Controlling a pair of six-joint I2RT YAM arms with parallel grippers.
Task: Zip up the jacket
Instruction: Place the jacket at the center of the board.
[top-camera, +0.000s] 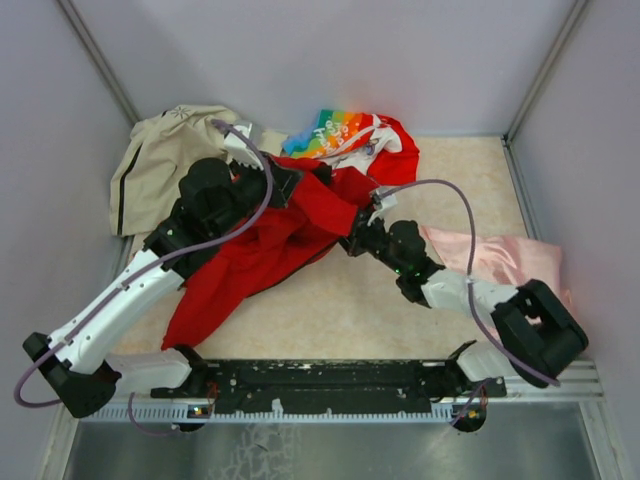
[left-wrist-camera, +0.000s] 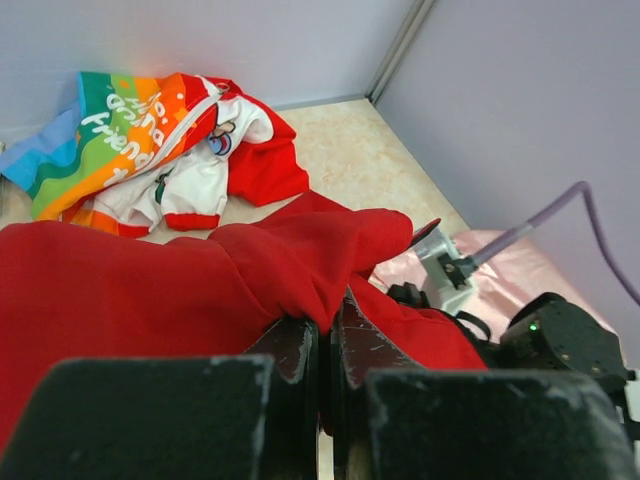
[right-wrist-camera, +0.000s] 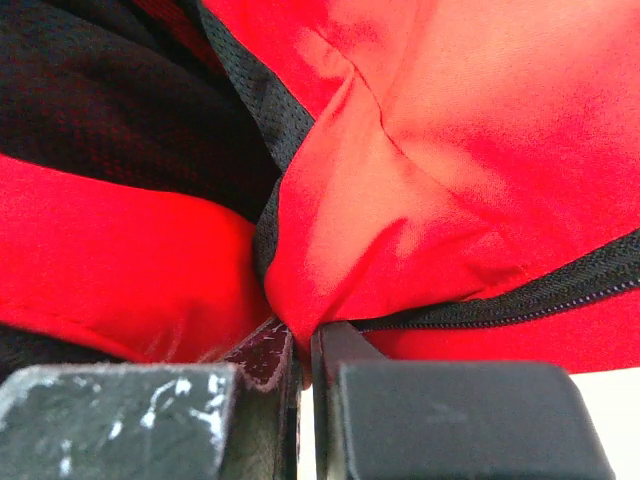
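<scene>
The bright red jacket (top-camera: 265, 250) lies crumpled across the middle of the table, one sleeve trailing toward the near left. My left gripper (left-wrist-camera: 327, 330) is shut on a fold of the jacket (left-wrist-camera: 140, 290), lifted near its upper left part (top-camera: 285, 190). Pinching another fold of red cloth, my right gripper (right-wrist-camera: 303, 345) is shut at the jacket's right edge (top-camera: 352, 240). In the right wrist view the black mesh lining (right-wrist-camera: 110, 100) fills the upper left. A dark zipper line (right-wrist-camera: 520, 295) runs to the right beside the pinched fold.
A beige jacket (top-camera: 165, 160) lies at the back left. A rainbow-and-white printed red garment (top-camera: 355, 135) sits at the back centre. Pink cloth (top-camera: 500, 258) lies on the right under the right arm. Grey walls enclose the table.
</scene>
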